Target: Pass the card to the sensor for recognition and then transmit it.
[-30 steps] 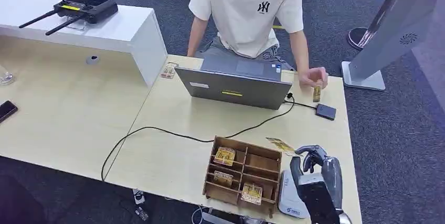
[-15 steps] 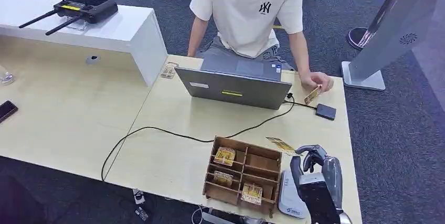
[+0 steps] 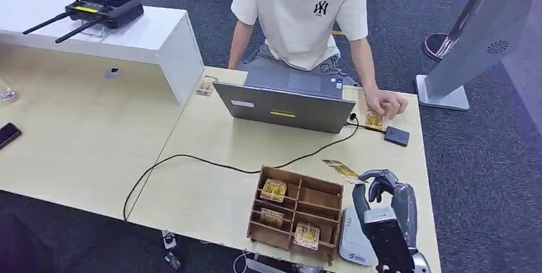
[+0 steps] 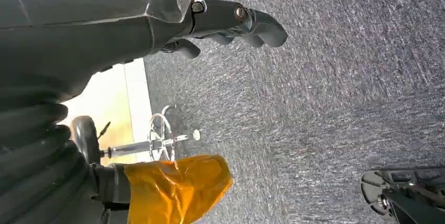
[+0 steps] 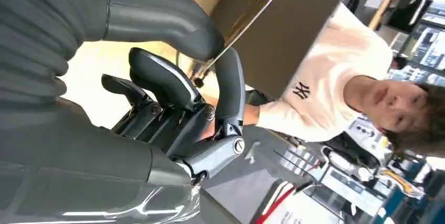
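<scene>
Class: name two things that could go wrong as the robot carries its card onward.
The right hand pinches the card by one end only, so it may slip or twist. The person's hand lies close to the small black box, so a reach there might bump it.

I saw the pale desk carrying a laptop, a wooden organizer, a black reader and loose cards.

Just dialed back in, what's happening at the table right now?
The robot's right hand is raised at the table's near edge, pinching a card above the wooden compartment box. Across the table, a person's hand is on a second card beside the small black sensor by the laptop. The left hand hangs over the carpet, holding nothing.
</scene>
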{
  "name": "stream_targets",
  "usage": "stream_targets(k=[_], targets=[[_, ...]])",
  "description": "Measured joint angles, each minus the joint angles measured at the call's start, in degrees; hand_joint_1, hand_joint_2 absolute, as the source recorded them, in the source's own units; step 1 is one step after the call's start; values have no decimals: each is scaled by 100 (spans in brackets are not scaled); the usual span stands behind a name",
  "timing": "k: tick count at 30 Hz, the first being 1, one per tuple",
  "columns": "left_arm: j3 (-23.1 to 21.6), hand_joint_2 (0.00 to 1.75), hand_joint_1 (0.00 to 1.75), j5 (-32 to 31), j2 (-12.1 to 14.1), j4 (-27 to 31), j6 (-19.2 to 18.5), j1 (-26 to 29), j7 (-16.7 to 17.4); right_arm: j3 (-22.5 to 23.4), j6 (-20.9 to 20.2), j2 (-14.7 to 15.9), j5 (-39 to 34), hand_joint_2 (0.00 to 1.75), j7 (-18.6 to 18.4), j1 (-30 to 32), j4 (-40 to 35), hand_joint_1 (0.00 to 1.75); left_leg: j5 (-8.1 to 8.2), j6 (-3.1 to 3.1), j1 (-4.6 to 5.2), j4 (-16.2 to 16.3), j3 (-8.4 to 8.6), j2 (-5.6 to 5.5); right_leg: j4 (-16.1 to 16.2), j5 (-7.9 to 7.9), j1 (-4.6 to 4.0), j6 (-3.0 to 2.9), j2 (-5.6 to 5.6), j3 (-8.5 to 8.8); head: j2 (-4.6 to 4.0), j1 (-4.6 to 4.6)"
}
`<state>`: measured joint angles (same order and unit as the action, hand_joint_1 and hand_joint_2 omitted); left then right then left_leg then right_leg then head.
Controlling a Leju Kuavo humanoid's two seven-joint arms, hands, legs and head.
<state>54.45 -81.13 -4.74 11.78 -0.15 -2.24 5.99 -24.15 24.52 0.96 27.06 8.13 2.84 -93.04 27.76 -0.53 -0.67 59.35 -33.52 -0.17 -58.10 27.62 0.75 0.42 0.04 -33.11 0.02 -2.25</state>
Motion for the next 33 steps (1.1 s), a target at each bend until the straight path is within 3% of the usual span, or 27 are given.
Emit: stream_targets(k=[17, 33], targets=[[-72, 175, 0, -249, 0, 0, -46, -56, -13, -238, -234, -348, 57, 175, -98, -1507, 411, 175, -5, 0, -1, 0, 0, 1, -2, -2, 0, -1, 1, 0, 0, 0], [-547, 175, 0, -601, 0, 2, -260, -308, 179, -437, -256, -854, 633, 175, -706, -3217, 2465, 175, -9, -5, -1, 1, 0, -2, -3, -6, 0, -3, 0, 0, 0, 2]])
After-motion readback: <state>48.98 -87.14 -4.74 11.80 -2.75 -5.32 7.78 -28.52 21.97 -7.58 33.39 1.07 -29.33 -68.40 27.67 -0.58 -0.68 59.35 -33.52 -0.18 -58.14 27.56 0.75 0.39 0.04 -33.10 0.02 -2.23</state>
